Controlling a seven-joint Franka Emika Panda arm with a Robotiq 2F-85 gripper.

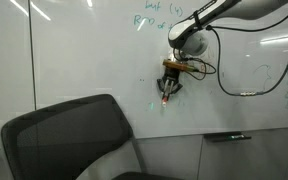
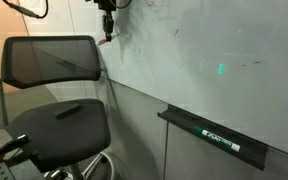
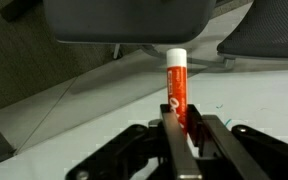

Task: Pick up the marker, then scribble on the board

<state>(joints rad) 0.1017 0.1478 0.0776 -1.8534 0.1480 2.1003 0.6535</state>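
My gripper (image 1: 169, 90) is shut on the marker (image 3: 176, 85), a red stick with a white end, clamped between the two black fingers (image 3: 182, 125) in the wrist view. In an exterior view the marker's reddish back end points away from the board (image 1: 84, 50), the large glossy white whiteboard with green handwriting. The gripper also shows small at the top in an exterior view (image 2: 106, 25), close to the board (image 2: 204, 50). I cannot tell whether the tip touches the surface.
A black mesh chair (image 1: 69, 140) stands in front of the board, below the gripper; it also shows in an exterior view (image 2: 54, 100). A dark tray with a pen hangs under the board. The green and white pen (image 1: 229, 137) lies on the ledge.
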